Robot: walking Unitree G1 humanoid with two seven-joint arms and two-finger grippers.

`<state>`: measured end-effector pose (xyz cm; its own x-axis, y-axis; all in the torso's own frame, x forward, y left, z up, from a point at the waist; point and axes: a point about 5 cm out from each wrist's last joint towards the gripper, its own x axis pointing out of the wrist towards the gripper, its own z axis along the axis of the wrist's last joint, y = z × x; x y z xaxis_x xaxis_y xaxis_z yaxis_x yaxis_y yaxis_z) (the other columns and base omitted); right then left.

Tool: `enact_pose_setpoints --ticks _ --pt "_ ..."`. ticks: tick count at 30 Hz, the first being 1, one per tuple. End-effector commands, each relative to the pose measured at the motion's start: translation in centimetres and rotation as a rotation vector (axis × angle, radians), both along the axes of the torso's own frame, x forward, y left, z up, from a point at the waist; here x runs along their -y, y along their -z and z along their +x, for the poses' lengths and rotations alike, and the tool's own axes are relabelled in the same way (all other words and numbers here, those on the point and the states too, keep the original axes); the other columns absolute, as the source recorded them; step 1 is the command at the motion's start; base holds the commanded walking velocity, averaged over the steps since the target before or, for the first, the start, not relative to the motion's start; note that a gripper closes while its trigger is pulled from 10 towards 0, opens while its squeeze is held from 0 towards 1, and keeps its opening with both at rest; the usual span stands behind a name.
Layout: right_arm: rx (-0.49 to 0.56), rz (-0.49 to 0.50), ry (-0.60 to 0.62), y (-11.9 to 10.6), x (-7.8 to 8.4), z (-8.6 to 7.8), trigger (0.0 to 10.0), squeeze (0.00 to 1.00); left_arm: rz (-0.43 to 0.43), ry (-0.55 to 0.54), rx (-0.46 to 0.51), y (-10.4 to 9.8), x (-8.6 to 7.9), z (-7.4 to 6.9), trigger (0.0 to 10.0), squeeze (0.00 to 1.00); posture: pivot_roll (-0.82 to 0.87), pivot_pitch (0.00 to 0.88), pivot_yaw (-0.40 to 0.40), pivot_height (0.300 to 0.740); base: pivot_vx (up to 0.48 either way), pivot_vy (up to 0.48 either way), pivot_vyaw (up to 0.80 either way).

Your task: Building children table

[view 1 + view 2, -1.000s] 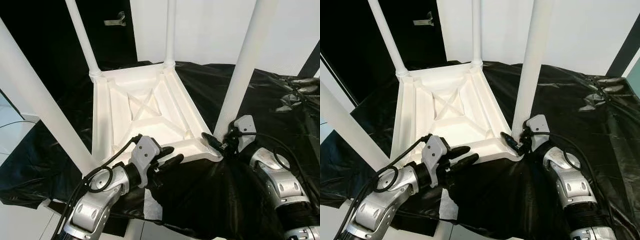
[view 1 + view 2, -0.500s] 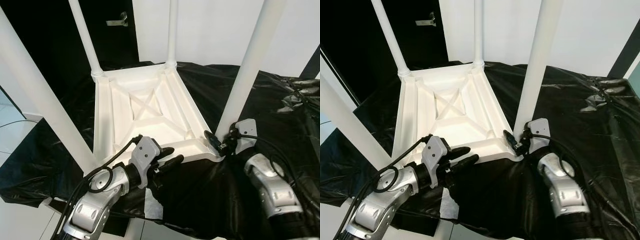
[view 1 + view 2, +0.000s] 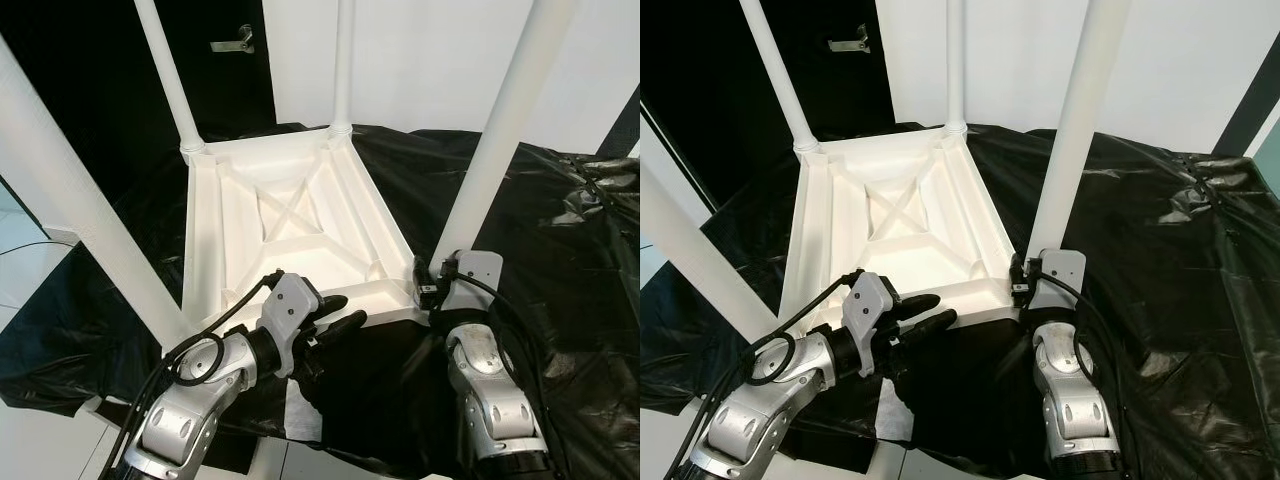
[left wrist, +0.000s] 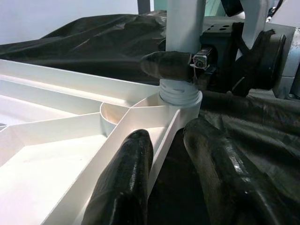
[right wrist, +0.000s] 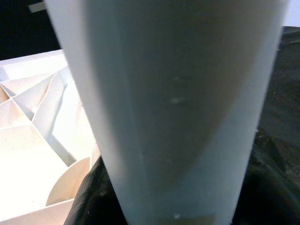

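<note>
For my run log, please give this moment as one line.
stage: leg fitting | table top: upside down on black sheet | left gripper: at near edge | right gripper: closed on near-right leg base

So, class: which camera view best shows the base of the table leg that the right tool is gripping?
The left wrist view: the threaded base of the leg sits in the corner socket of the upturned tabletop, with the right tool around it. The eye views show that joint small, and the right wrist view gives just the leg's shaft, close up.

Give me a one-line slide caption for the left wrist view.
Left gripper fingers straddle the upturned table's rim while the right gripper holds the corner leg.
</note>
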<state>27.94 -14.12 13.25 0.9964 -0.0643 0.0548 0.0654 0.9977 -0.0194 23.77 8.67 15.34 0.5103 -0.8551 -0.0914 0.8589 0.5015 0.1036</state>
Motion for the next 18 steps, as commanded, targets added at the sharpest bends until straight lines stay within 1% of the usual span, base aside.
enact_pose_setpoints --ticks 1,4,5,8,10,11,12,13,14,15,16,17,18 --pt "-0.049 0.004 0.040 0.9 0.6 -0.4 10.0 0.00 0.011 0.041 0.004 -0.2 -0.1 -0.1 10.0 0.00 -0.02 0.000 0.016 0.740 0.000 0.000 0.00" --pt "-0.041 0.000 0.024 0.8 0.4 -0.4 10.0 0.00 0.012 0.040 0.005 -0.2 -0.1 0.0 10.0 0.00 -0.02 0.000 0.017 0.740 0.000 0.000 0.00" --pt "-0.027 0.009 -0.002 0.6 0.3 -0.5 10.0 1.00 0.011 0.041 0.006 -0.3 -0.1 0.0 10.0 0.00 -0.02 0.000 0.018 0.740 0.000 0.000 0.00" --pt "-0.015 0.012 -0.026 0.4 0.2 -0.5 10.0 1.00 0.011 0.041 0.006 -0.3 -0.1 0.1 10.0 0.00 -0.02 0.000 0.021 0.740 0.000 0.000 0.00" --pt "0.015 0.017 -0.093 -0.1 0.3 -0.7 10.0 1.00 0.010 0.045 0.006 -0.3 0.0 0.1 10.0 0.00 -0.02 0.000 0.022 0.740 0.000 0.000 0.00" --pt "0.015 0.017 -0.093 -0.1 0.3 -0.7 10.0 1.00 0.010 0.045 0.006 -0.3 0.0 0.1 10.0 0.00 -0.02 0.000 0.022 0.740 0.000 0.000 0.00" --pt "0.029 0.019 -0.145 -0.3 0.6 -0.8 10.0 1.00 0.010 0.046 0.006 -0.3 0.0 0.1 10.0 0.00 -0.02 0.000 0.021 0.740 0.000 0.000 0.00" --pt "0.029 0.019 -0.145 -0.3 0.6 -0.8 10.0 1.00 0.010 0.046 0.006 -0.3 0.0 0.1 10.0 0.00 -0.02 0.000 0.021 0.740 0.000 0.000 0.00" --pt "0.039 -0.012 -0.210 -0.5 1.1 -1.0 10.0 1.00 0.010 0.047 0.006 -0.4 0.0 0.1 10.0 0.00 -0.02 0.000 0.021 0.740 0.000 0.000 0.00" --pt "0.039 -0.012 -0.210 -0.5 1.1 -1.0 10.0 1.00 0.010 0.047 0.006 -0.4 0.0 0.1 10.0 0.00 -0.02 0.000 0.021 0.740 0.000 0.000 0.00" --pt "0.023 -0.061 -0.320 -0.4 2.5 -1.0 10.0 0.67 0.010 0.047 0.008 -0.4 0.0 0.2 10.0 0.00 -0.03 0.000 0.021 0.740 0.000 0.000 0.00" --pt "0.012 -0.077 -0.366 -0.4 3.1 -0.9 10.0 0.00 0.010 0.046 0.010 -0.4 0.0 0.3 10.0 0.00 -0.03 0.000 0.020 0.740 0.000 0.000 0.00" --pt "0.012 -0.077 -0.366 -0.4 3.1 -0.9 10.0 0.00 0.010 0.046 0.010 -0.4 0.0 0.3 10.0 0.00 -0.03 0.000 0.020 0.740 0.000 0.000 0.00"
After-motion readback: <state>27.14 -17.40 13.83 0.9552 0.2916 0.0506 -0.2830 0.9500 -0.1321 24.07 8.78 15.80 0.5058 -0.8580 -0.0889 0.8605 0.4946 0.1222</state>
